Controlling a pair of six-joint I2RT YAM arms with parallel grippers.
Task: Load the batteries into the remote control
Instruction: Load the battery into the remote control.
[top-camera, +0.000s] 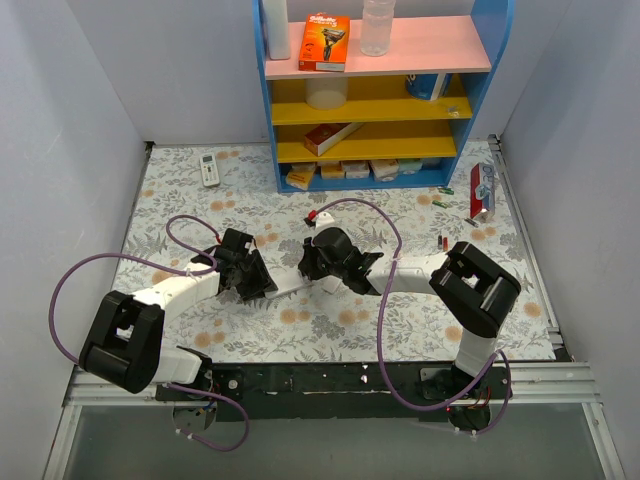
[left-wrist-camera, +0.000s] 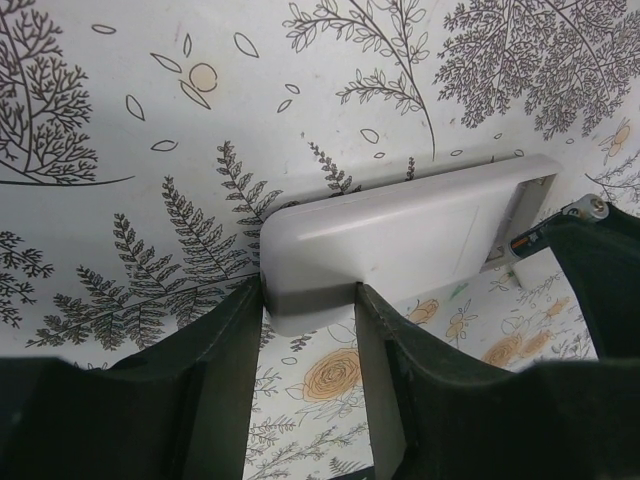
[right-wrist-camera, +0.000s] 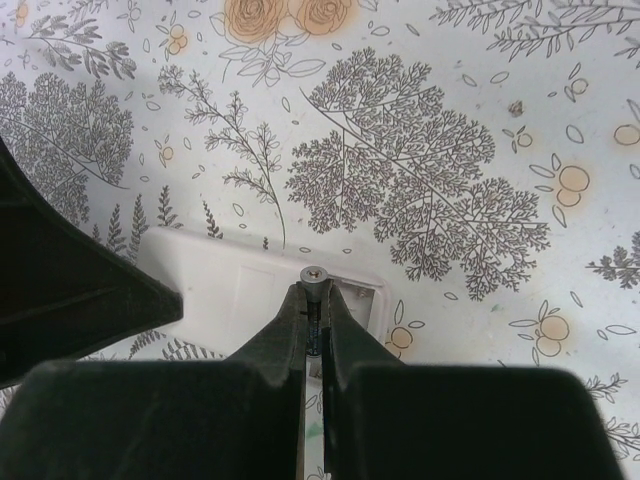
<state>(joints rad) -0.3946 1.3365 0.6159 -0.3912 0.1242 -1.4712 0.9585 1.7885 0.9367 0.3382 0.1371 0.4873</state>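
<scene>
White plastic bar of the remote control (left-wrist-camera: 400, 235) flat on the floral worktop (top-camera: 420, 330) near its middle, somewhat closer to the near edge than to the far one, smooth back up, long axis roughly left to right. Clamped across its left end by the left gripper (left-wrist-camera: 310, 315), one dark finger by the short end, the other by the near long side. At the remote's right end, an uncovered battery compartment (left-wrist-camera: 515, 215), a shallow recessed rectangle. Right gripper (right-wrist-camera: 315, 305) directly at that recess, fingers almost together, pinching a slim battery (right-wrist-camera: 314, 274) lengthwise between them; only its silver end cap showing past the fingertips, jacket mostly hidden. Touching the compartment or just above it: cannot tell. Both grippers close together, facing each other along the remote, not touching. Loose batteries (top-camera: 442, 241) lying toward the right edge of the worktop, well apart from the remote, at least one in a red jacket. Small red piece (top-camera: 324, 214) on the right gripper itself, the plug of its purple cable. Smaller white remote (top-camera: 209, 168) with buttons near the far left corner. Blue shelf unit (top-camera: 380, 100) against the far edge, orange box (top-camera: 324, 40) on its top board.
</scene>
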